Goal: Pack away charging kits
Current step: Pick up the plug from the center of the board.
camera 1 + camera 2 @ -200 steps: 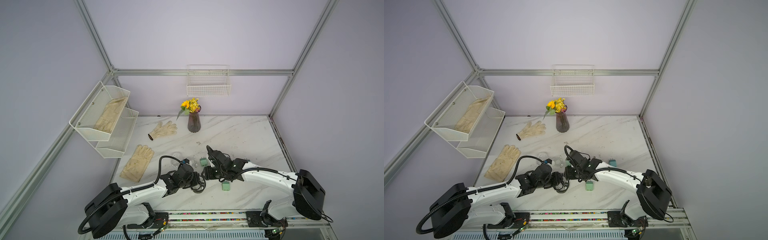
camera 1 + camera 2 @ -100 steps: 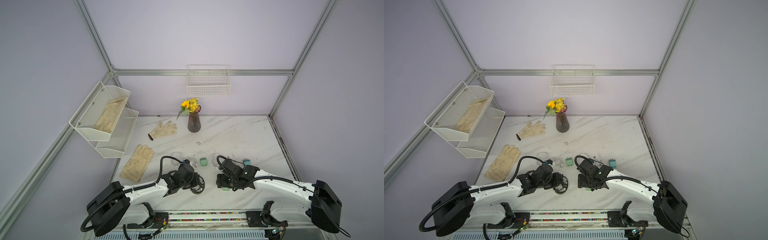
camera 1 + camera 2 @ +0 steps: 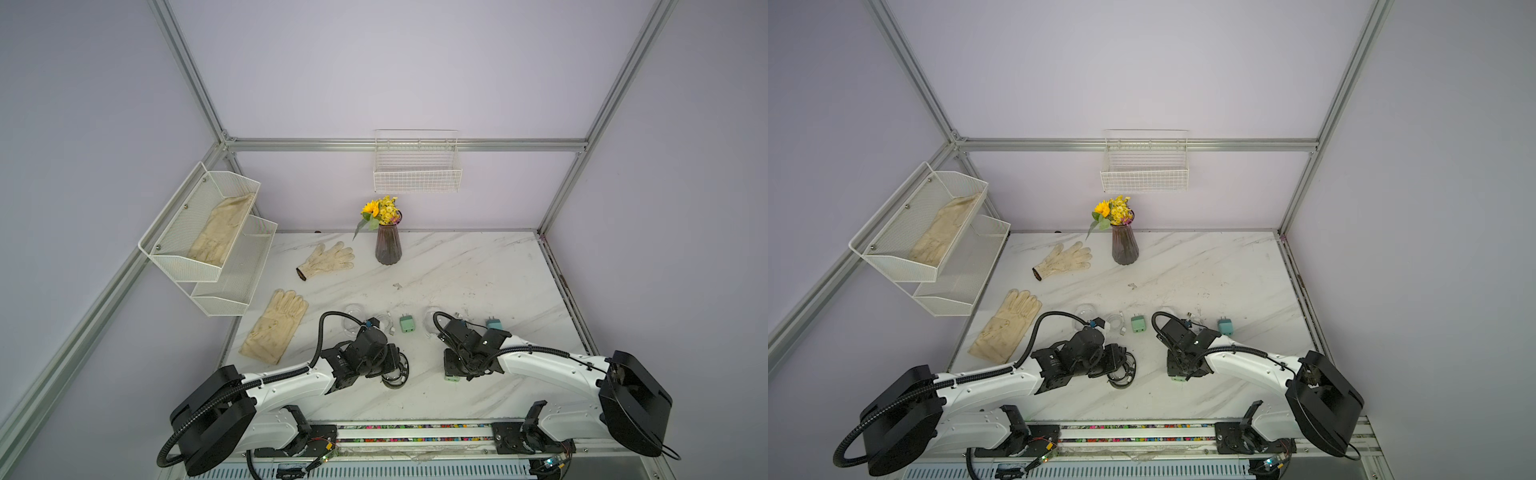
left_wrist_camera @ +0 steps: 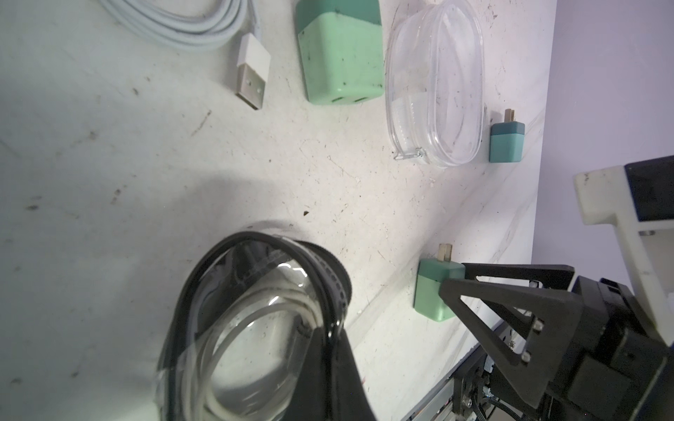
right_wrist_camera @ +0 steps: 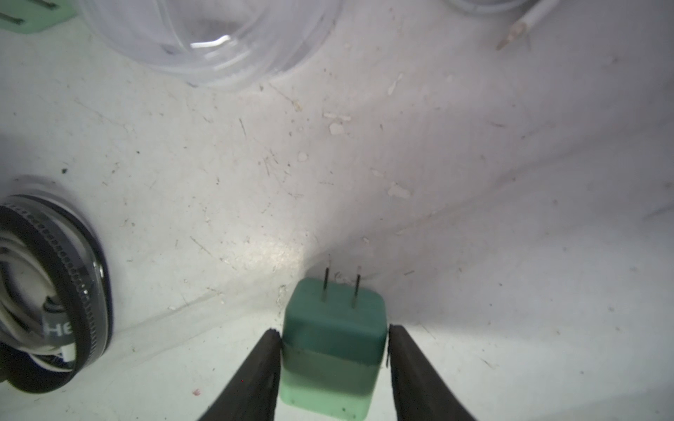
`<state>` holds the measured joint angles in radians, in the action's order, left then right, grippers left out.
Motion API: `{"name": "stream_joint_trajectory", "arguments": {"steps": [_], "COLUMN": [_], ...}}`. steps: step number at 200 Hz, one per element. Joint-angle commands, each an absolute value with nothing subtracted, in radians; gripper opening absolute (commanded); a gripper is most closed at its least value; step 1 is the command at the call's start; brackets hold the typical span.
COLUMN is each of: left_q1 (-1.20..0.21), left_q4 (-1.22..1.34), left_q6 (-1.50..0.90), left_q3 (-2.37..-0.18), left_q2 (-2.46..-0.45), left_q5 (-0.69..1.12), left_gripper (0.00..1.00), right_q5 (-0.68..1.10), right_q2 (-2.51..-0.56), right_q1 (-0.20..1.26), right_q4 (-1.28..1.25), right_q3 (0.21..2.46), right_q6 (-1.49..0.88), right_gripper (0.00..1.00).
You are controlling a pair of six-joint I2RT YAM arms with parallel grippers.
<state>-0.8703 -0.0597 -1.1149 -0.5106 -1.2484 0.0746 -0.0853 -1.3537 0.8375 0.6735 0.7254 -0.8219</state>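
Right jaws straddle a mint adapter (image 5: 330,379) lying on the table (image 3: 478,266); left jaws are clenched on the rim of a zip case (image 4: 255,328).

The right jaws are closing on the adapter's two side faces, prongs pointing away, a hold that should leave the body free to drop in. The left jaws hold the case nearby with a coiled white cable (image 4: 233,328) inside (probably steadying it to receive the adapter). Unpacked farther back: a second mint adapter (image 3: 407,324), a loose cable (image 3: 384,323), an empty clear case (image 4: 436,84) and a teal adapter (image 3: 493,323).

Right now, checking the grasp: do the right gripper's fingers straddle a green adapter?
Yes, fingers of the right gripper flank the green adapter.
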Motion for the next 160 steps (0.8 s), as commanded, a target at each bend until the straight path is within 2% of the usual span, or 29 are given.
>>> {"name": "stream_joint_trajectory", "arguments": {"steps": [1,48,79,101,120,160], "left_q1": [-0.864,-0.856,-0.846,-0.842,-0.839,-0.836], "left_q4": [-0.031,-0.062,-0.07,-0.072,-0.073,-0.069], "left_q6": [-1.095,-1.085,-1.08,-1.077,-1.077,-1.077], "left_q3": [-0.599,-0.614,-0.617,-0.617,-0.616,-0.614], "left_q2": [-1.242,-1.232,-1.233,-1.235,-1.233,-1.232], "left_q5": [0.072,0.058,0.061,0.063,0.062,0.073], "left_gripper": [0.0,0.01,0.02,0.02,0.02,0.02], "right_q5": [-0.067,-0.044,-0.03,-0.032,-0.036,-0.05], "right_q2": [-1.365,-1.401,-1.4,-1.398,-1.396,-1.393], "right_q1": [0.836,0.835,0.836,0.836,0.836,0.836], "right_q4": [0.626,0.615,0.612,0.609,0.612,0.662], "right_q3": [0.713,0.713,0.704,0.704,0.708,0.769], "right_q6": [-0.809,-0.803,-0.8,-0.798,-0.8,-0.777], "right_gripper": [0.46,0.44,0.56,0.58,0.52,0.29]}}
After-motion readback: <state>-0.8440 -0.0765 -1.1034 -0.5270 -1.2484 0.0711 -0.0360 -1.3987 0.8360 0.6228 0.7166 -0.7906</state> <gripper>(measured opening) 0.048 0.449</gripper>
